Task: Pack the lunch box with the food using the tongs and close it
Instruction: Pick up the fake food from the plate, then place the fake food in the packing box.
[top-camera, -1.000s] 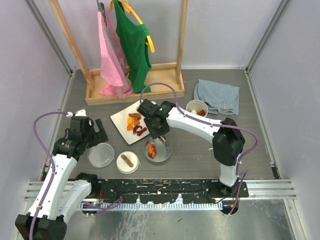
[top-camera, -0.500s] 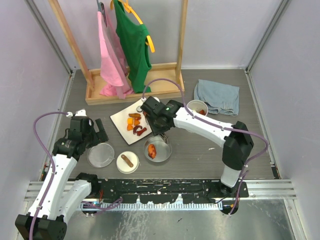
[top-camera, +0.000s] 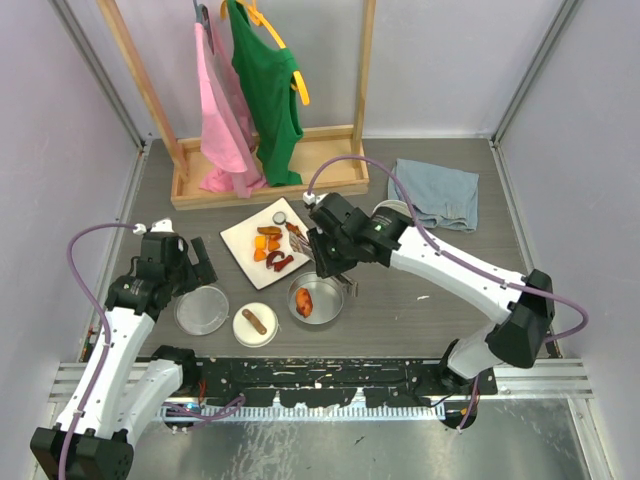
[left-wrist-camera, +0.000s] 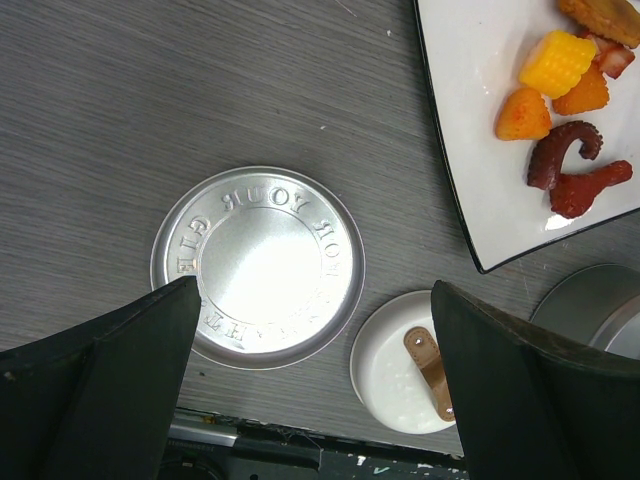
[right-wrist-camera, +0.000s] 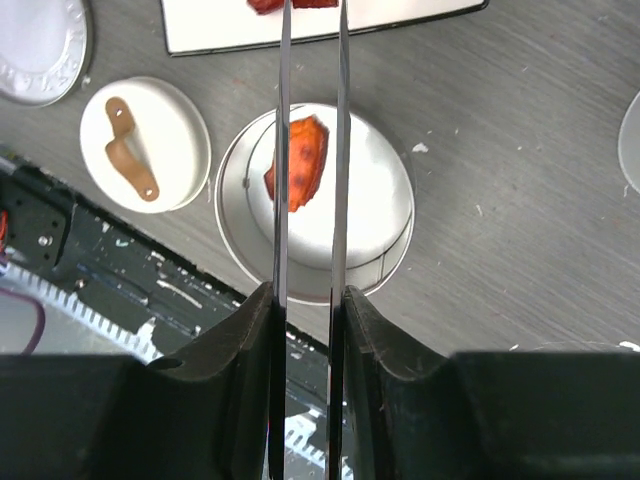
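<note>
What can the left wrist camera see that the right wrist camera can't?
Only the left wrist view shows the yellow piece on the white plate. Only the right wrist view shows the tongs pinched in the right gripper, and the orange piece inside the steel cup. Both show the small dish with its brown piece, and the flat lid.

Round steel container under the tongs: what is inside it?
One orange-red food piece lies on its pale bottom. The tongs cross above the container, hiding two thin strips of the floor; the rest looks bare.
</note>
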